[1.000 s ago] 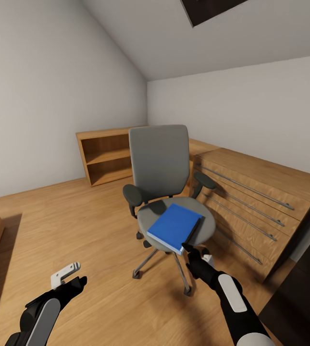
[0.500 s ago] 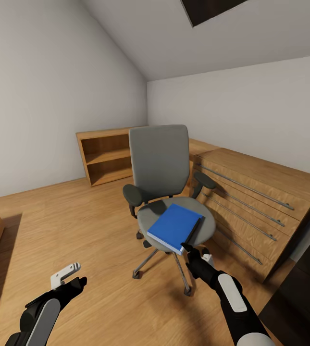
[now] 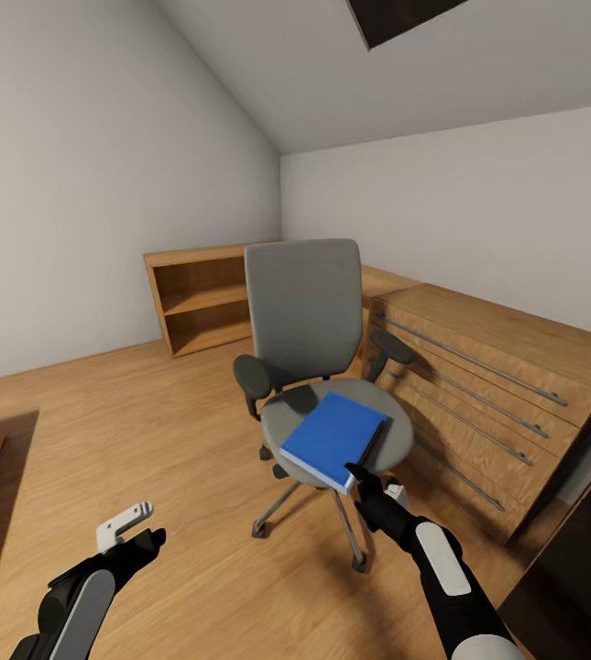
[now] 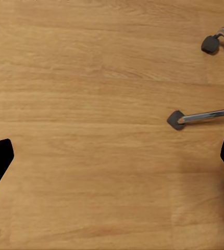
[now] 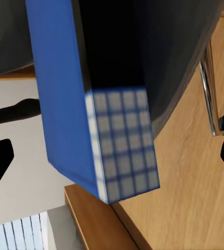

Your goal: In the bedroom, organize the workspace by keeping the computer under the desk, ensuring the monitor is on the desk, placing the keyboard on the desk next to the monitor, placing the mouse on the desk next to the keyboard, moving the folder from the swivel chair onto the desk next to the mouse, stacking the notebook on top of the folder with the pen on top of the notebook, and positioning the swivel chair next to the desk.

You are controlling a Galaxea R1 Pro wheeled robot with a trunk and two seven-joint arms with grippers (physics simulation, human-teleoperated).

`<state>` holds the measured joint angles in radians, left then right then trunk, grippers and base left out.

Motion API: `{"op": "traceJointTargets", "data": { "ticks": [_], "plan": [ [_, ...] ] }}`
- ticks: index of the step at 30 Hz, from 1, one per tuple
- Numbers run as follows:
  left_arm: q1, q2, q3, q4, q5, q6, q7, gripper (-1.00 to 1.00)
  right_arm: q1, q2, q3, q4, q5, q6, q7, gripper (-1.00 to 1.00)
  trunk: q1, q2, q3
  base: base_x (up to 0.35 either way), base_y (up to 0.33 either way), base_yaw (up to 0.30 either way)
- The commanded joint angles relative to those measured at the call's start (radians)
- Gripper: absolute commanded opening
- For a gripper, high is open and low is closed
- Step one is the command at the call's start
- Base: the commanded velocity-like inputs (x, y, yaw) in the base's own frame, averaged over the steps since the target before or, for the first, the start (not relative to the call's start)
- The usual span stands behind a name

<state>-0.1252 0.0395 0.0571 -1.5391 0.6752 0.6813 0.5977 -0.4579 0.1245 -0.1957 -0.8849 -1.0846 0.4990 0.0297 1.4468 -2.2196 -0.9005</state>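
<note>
Flat blue folder (image 3: 333, 436) on grey padded swivel chair (image 3: 306, 312); right gripper (image 3: 366, 478) fingers spread at its near corner; left gripper (image 3: 135, 530) spread over wood-plank floor (image 3: 148, 431).

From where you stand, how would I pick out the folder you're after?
Find the grey swivel chair in the middle of the wood floor, in front of the long wooden drawer chest. On its round seat lies the folder, flat, with one corner past the front edge. It is the one bright blue thing among grey, black and wood.
</note>
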Motion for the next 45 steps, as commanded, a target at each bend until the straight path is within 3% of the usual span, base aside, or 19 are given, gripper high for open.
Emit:
{"op": "traceJointTargets", "data": {
  "ticks": [1, 45],
  "plan": [
    [-0.001, 0.000, 0.000, 0.000, 0.011, 0.002, 0.009, 1.00, -0.001, 0.001, -0.005, 0.000, 0.000, 0.007, 0.003, 1.00, 0.000, 0.000, -0.001, 0.022, 0.000, 0.000],
    [-0.001, 0.000, 0.001, 0.011, 0.012, 0.003, 0.008, 1.00, -0.001, 0.003, -0.004, 0.003, 0.001, 0.007, -0.002, 1.00, 0.000, 0.000, -0.001, 0.030, 0.000, 0.000]
  ]
}}
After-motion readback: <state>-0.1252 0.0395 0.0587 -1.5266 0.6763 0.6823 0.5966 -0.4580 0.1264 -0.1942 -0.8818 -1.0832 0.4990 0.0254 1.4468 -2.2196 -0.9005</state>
